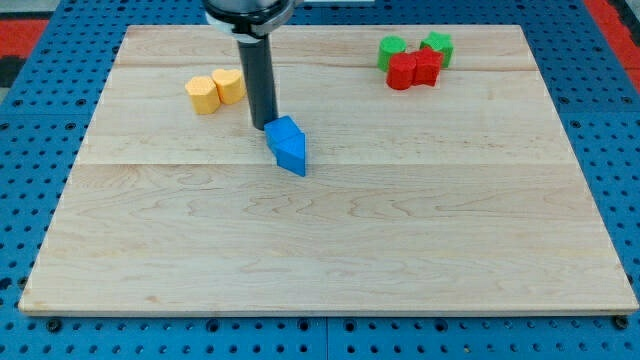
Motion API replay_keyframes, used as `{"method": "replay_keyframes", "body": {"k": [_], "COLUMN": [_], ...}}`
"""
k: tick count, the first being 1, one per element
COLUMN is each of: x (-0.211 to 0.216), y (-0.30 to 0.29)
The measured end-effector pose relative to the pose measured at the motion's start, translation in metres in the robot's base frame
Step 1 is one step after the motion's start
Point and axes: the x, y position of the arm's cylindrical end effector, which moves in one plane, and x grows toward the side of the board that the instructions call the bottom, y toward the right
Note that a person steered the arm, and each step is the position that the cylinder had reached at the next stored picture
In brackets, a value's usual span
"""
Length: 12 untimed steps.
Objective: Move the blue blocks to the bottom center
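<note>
Camera view: wooden bench (330, 260) on a blue pegboard (30, 110). Toward the bench's top-left corner, two yellow blocks touch side by side, a yellow cylinder-like block (203, 95) and a second yellow block (229, 86) just on its right. Next right, the dark rod comes down from the view's top; my tip (265, 126) sits at the upper-left edge of the blue blocks (289, 144), touching or nearly so, can't tell which. The blue blocks read as one joined pointed clump, left of bench centre, in the upper half, well apart from the bottom edge and its middle. No hand on this arm, so no grasp state to tell. Near the top-right corner, a tight cluster: green block (391, 49), red block (403, 71), second red block (427, 66), second green block (438, 45), shapes unclear.
</note>
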Motion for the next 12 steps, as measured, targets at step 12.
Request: {"method": "replay_keyframes", "body": {"k": [12], "x": [0.158], "y": [0.120]}}
